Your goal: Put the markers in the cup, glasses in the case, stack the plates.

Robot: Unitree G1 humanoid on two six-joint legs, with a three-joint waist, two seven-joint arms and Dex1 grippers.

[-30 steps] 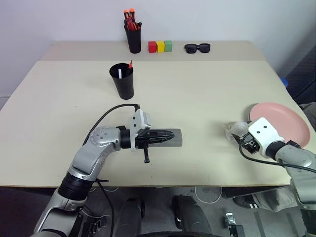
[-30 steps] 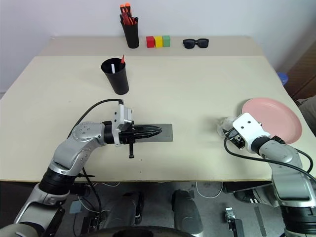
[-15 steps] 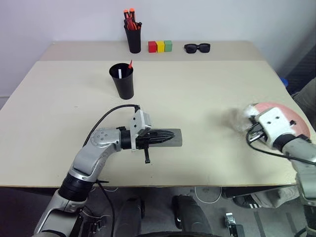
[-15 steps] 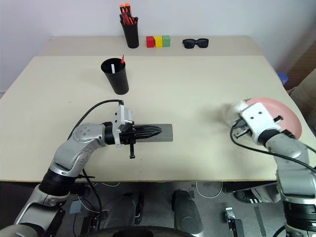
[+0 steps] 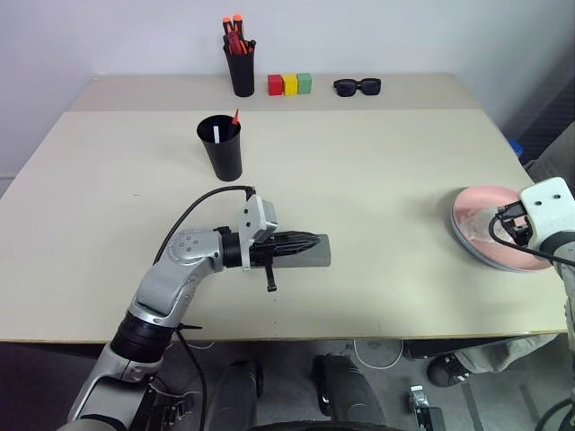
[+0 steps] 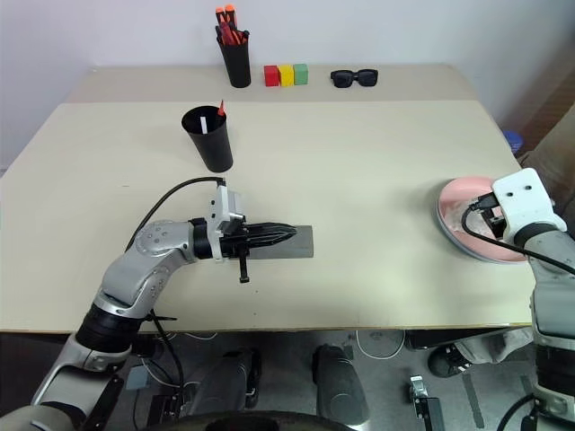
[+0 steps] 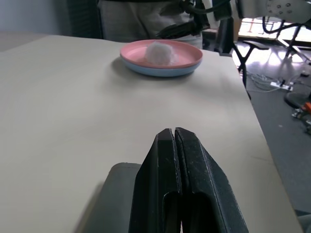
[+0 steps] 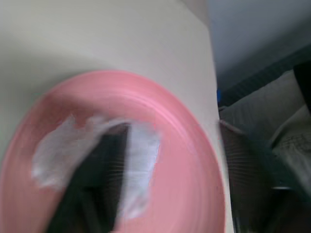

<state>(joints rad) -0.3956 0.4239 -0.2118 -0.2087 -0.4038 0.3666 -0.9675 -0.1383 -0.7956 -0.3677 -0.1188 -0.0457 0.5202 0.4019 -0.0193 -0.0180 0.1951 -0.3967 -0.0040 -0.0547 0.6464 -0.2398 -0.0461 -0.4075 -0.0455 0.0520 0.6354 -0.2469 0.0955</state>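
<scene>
The left gripper (image 7: 174,145) is lying pressed shut over the closed grey case (image 5: 316,254) mid-table, while the right gripper (image 5: 501,226), its spread unreadable, is hovering over the pink plate (image 5: 476,215) near the right table (image 5: 377,180) edge.

Count on the surface (image 5: 377,171):
- plates: 2, pink plate (image 7: 181,53) stacked on blue plate (image 7: 160,71)
- markers (image 5: 226,126): 2, in cup (image 5: 221,148)
- pen pot (image 5: 241,70): 1
- coloured blocks (image 5: 290,84): 3
- sunglasses (image 5: 358,86): 1
- grey case (image 5: 305,256): 1
- white wad (image 7: 162,52): 1
</scene>
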